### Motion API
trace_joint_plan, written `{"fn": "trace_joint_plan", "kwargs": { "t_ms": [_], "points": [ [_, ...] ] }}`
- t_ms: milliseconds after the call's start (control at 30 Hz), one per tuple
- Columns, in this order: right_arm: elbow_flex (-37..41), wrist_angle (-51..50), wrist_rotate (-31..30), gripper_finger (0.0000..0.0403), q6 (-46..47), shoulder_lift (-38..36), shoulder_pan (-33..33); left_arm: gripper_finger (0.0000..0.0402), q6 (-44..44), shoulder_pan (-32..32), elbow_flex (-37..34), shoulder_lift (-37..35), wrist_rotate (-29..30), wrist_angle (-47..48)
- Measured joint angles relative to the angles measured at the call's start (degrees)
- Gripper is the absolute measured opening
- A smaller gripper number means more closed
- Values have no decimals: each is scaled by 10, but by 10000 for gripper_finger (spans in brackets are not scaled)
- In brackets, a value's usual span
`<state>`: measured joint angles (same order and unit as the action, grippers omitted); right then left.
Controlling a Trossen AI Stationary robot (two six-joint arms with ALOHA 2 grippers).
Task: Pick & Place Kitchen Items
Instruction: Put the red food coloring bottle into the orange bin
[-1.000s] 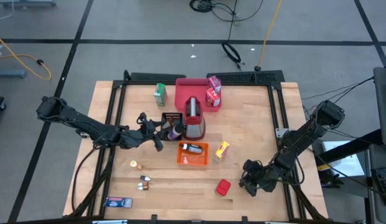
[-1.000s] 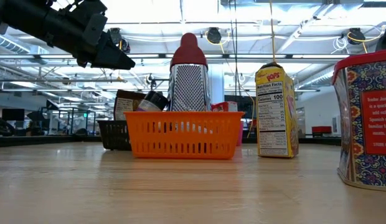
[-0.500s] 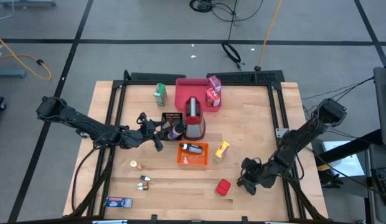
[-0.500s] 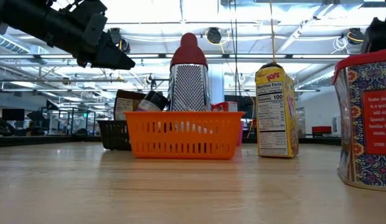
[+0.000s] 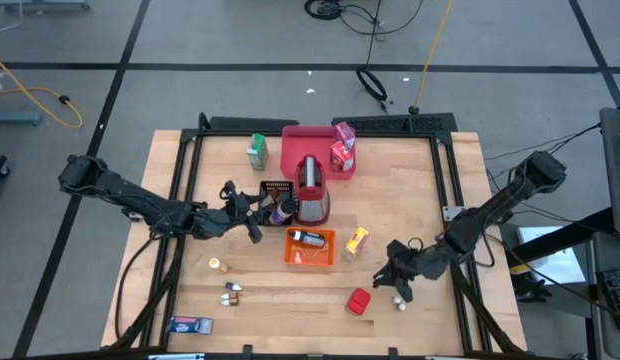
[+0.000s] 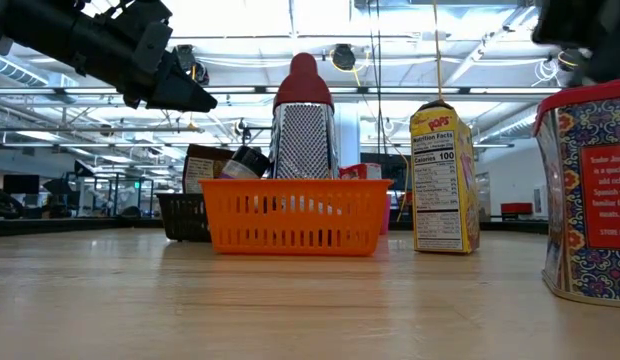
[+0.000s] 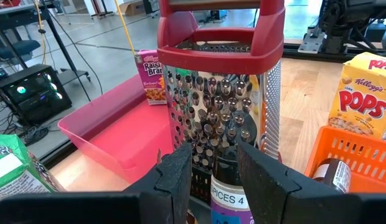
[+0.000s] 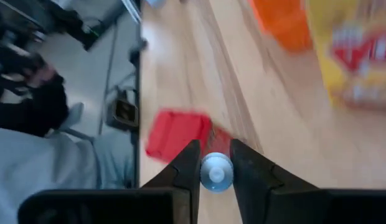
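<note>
The right gripper (image 5: 399,287) pinches a small white shaker (image 8: 216,172) between its fingertips, above the table's (image 5: 410,200) front right part. The red box (image 5: 359,301) lies just at its 8 o'clock, the yellow packet (image 5: 356,240) at 11 o'clock. The left gripper (image 5: 258,212) hangs part-open before the black basket (image 5: 275,190), fingers (image 7: 178,174) apart around the purple-labelled spice bottle (image 7: 229,202) without touching it.
</note>
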<state>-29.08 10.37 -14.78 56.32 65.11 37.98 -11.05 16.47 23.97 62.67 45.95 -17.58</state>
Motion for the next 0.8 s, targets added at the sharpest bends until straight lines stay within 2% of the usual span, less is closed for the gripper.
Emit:
{"fn": "trace_joint_plan", "kwargs": {
  "t_ms": [233,367,600,800],
  "points": [
    [0,91,-1,57,-131,-38,-56,131,0,0,0,0,0,0],
    [0,122,-1,57,-168,-37,-88,132,0,0,0,0,0,0],
    [-11,156,0,57,-226,-13,-143,131,-1,0,0,0,0,0],
    [-54,155,1,57,-272,41,-175,132,-1,0,0,0,0,-1]
  ]
}}
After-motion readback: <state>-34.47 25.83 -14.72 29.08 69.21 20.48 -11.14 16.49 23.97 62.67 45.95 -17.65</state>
